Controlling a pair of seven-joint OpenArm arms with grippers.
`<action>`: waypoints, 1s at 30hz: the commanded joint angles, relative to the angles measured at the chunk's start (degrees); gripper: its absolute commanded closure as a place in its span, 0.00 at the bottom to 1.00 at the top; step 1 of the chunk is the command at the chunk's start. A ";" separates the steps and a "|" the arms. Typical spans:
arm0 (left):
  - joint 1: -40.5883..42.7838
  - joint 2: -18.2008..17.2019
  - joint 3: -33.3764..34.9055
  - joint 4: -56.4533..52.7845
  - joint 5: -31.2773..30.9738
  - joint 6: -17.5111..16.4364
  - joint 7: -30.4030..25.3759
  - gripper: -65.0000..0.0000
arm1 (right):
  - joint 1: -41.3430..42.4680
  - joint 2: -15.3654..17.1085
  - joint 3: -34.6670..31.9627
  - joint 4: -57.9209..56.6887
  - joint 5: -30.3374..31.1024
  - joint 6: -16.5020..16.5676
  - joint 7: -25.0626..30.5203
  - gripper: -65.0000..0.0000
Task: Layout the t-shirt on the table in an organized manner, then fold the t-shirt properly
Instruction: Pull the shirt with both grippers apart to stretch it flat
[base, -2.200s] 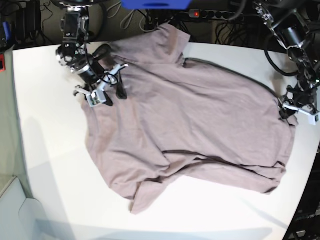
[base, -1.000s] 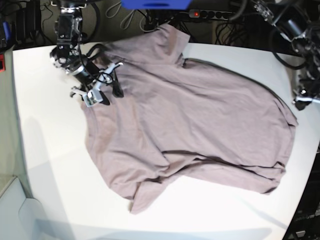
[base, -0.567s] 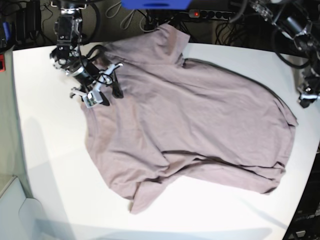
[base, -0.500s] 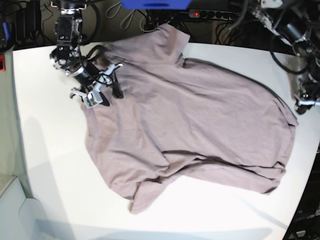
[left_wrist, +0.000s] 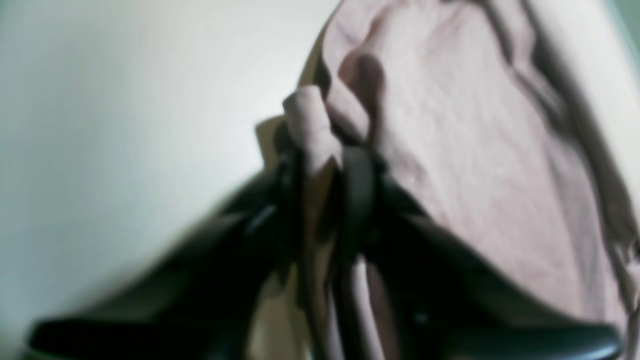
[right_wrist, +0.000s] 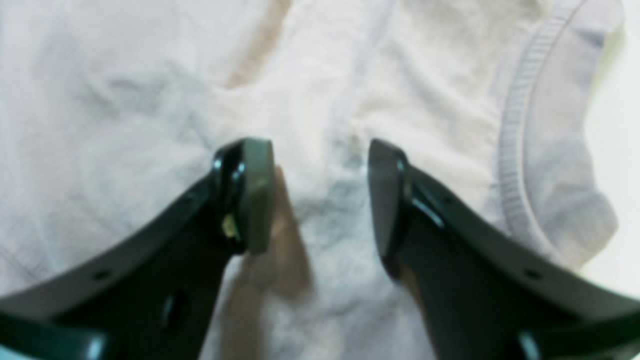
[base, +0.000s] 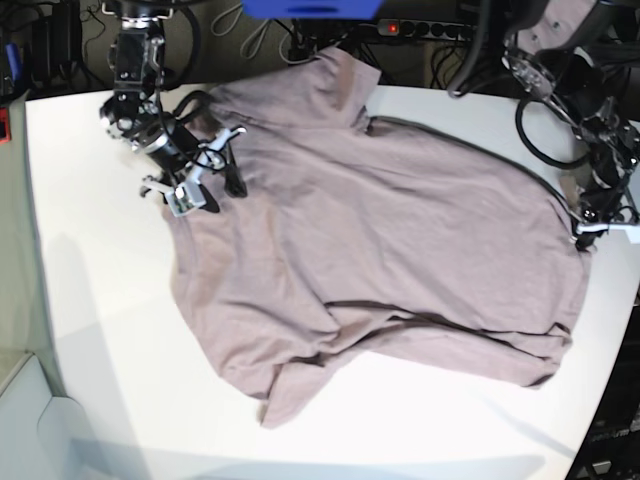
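The mauve-pink t-shirt (base: 380, 240) lies spread and wrinkled across the white table (base: 100, 330), with one sleeve toward the back and a folded part at the front. My left gripper (base: 583, 228) is at the shirt's right edge. In the left wrist view it (left_wrist: 322, 165) is shut on a pinched fold of the t-shirt (left_wrist: 475, 150). My right gripper (base: 222, 188) hovers over the shirt's left part near the collar. In the right wrist view it (right_wrist: 320, 195) stands open above the cloth (right_wrist: 125, 100), with the ribbed collar (right_wrist: 515, 150) to its right.
A power strip (base: 420, 28) with a red light and loose cables lie behind the table's back edge, next to a blue object (base: 310, 8). A pale grey bin (base: 20, 420) stands off the front left corner. The left arm's cables (base: 545, 110) hang over the table's right side.
My left arm has come down and inward to the shirt's right edge, and its jaws have shut on the cloth. The right arm has stayed still and open.
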 joint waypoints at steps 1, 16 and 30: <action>-0.80 -1.26 0.09 -0.71 0.81 -0.01 0.87 0.97 | -1.58 0.66 1.06 -1.60 -6.49 -1.15 -10.57 0.59; 10.62 1.20 -6.85 29.18 -9.30 -3.08 21.09 1.00 | -1.14 0.39 2.91 -1.60 -6.49 -1.15 -10.48 0.59; 20.03 0.85 -10.02 26.54 -9.47 -3.61 21.62 0.99 | -0.09 0.31 2.74 -1.25 -6.49 -1.15 -10.40 0.59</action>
